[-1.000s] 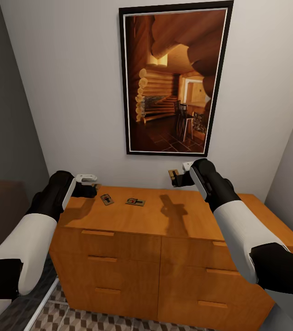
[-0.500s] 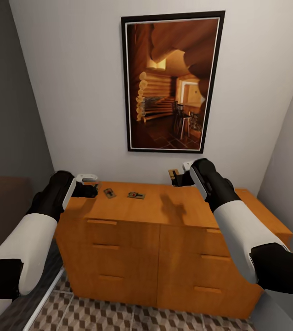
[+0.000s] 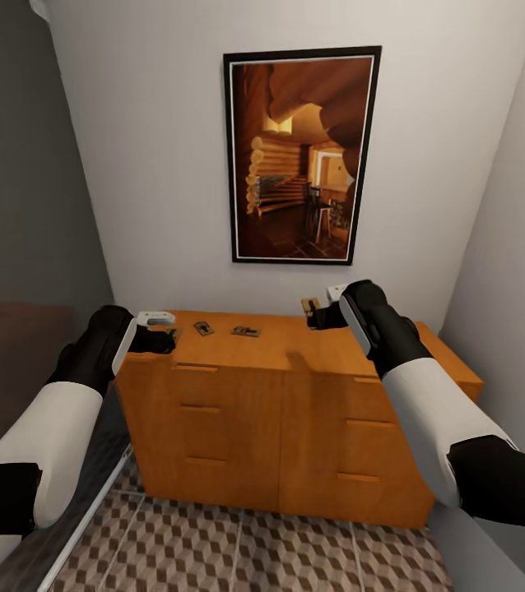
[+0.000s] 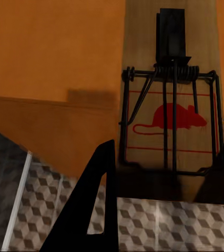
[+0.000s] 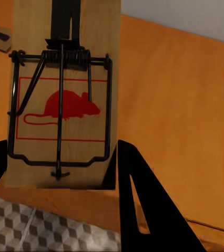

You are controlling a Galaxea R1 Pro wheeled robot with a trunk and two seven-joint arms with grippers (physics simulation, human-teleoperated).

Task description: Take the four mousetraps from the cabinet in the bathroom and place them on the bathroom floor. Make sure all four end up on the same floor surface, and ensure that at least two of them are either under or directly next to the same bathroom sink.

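While two mousetraps (image 3: pixel 204 328) (image 3: pixel 246 331) lay on the cabinet (image 3: pixel 295 411) top at frame centre, the left tool (image 3: pixel 166 338) and right tool (image 3: pixel 308 313) each gripped another; none had reached the tiled floor (image 3: pixel 238 551) yet.

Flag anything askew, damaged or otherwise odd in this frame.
Nothing stands out. Each hand holds one mousetrap, left hand and right hand, both traps looking intact up close. Two more mousetraps lie flat on the cabinet, at slightly different angles. The framed picture hangs straight.
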